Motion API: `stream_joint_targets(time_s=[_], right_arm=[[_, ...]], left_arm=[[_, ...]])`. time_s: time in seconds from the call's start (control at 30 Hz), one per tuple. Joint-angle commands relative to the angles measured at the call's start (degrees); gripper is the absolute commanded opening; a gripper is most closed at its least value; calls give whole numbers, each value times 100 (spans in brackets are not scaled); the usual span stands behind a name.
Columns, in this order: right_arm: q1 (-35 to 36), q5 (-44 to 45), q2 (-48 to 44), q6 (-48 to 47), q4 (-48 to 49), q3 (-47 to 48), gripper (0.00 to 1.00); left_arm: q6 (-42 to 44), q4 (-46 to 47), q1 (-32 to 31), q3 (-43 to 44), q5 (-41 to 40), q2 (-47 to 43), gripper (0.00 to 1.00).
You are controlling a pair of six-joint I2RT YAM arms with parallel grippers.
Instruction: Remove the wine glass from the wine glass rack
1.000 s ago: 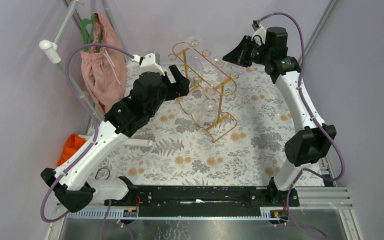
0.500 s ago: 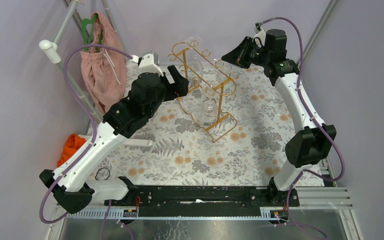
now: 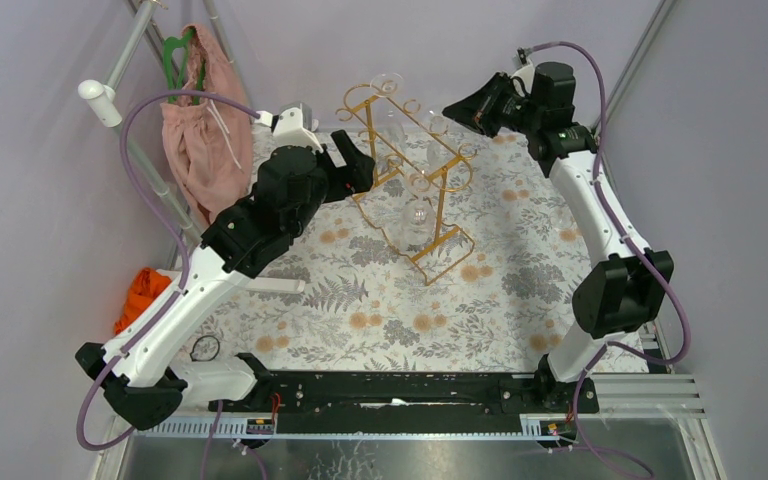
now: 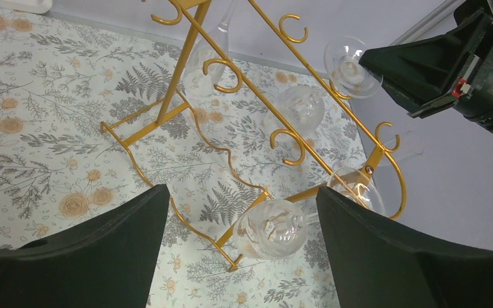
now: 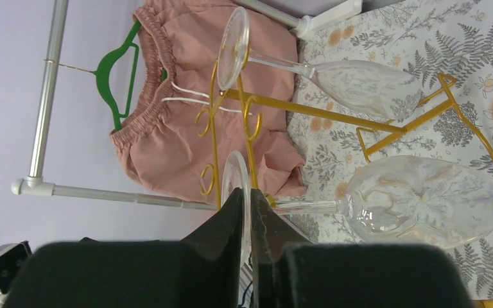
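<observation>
Right pincer (image 5: 249, 199) covers part of the wine glass (image 5: 423, 202).

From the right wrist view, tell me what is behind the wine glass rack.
A pink garment on a green hanger hangs from a metal rail behind the wine glass rack. The right claw, shut on a wine glass, covers whatever lies below.

The wine glass rack (image 3: 410, 165) was gold, the wine glass (image 5: 423, 199) clear. The tablecloth (image 3: 440, 310) showed grey ferns and peach flowers. Far left, pink cloth (image 3: 200, 140) hung beside a green hanger (image 5: 104, 66).
</observation>
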Motion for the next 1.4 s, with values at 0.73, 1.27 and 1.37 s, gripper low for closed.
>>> stream_joint_targets(time_s=[0.73,1.27,1.37], right_arm=[[-643,-321,-596,409,658,10,0],[-918,-212,-2241,-25,239,-257,0],[-918,-229,-2706,-4,234,-403,0]], left_arm=[[84,245,63,23,-38,-17,93],[-91,426,59,-41,411,-42,92],[-120,500,54,-94,492,-87,92]])
